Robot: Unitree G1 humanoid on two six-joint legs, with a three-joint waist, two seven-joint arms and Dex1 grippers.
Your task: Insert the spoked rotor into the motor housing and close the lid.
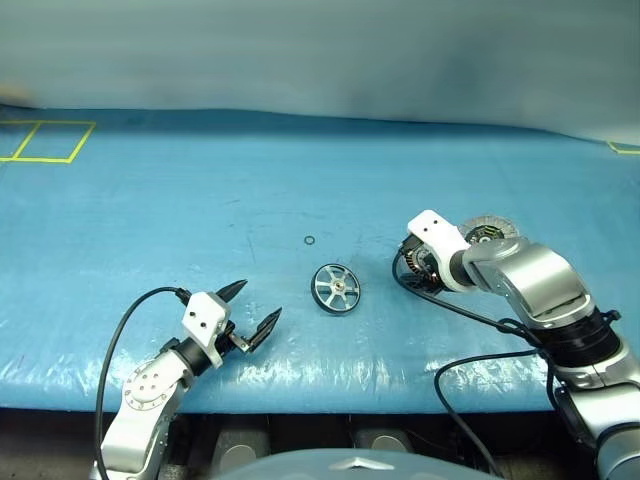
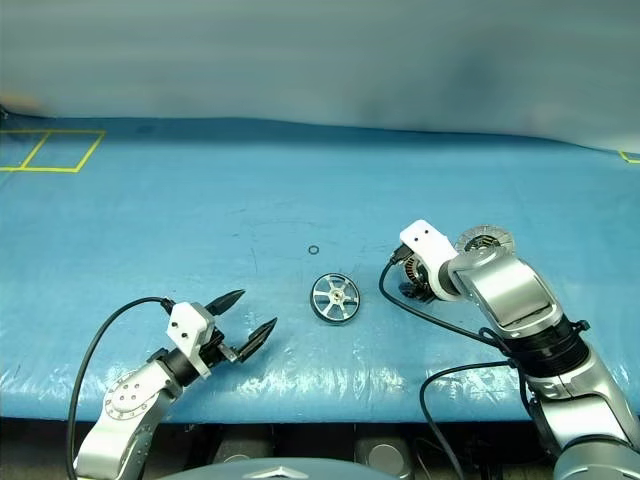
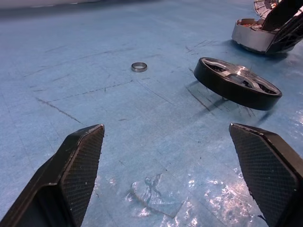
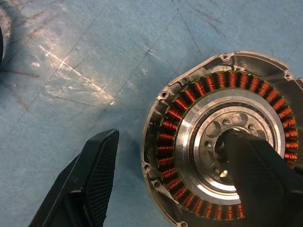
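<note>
**Rotor loose on the mat, right gripper straddling the housing rim**

Left gripper (image 1: 250,308), black two-finger type, sits nearest, low over the front edge of the blue plastic-covered table (image 1: 150,190). Fingers spread wide, nothing between them, nothing touched. It points toward the middle of the table.

Just past it, toward the centre: the spoked rotor (image 1: 335,288), a small silver wheel with thin spokes, a central hub and a dark rim. It rests on the mat, slightly tilted in the left wrist view, with one edge raised. Clear of both grippers.

To the right of the rotor: the motor housing (image 4: 222,137), a round shallow grey metal puck with a ring of copper-orange windings around a silver perforated centre. It lies flat, open side up. Right gripper (image 4: 189,175) points steeply down at it, jaws parted: one finger over the silver centre, the other outside the rim above bare mat. Cannot tell whether either finger touches metal; no grasp evident.

Right behind the housing and the right wrist: the lid (image 1: 492,228), a round grey disc, lying loose on the mat, ribbed inner face showing, partly hidden by the arm.

Further back, beyond the rotor: a small dark metal ring (image 1: 309,240) lying alone on the mat.

Far left corner: yellow tape lines (image 1: 45,142) marking boxes on the table.
</note>
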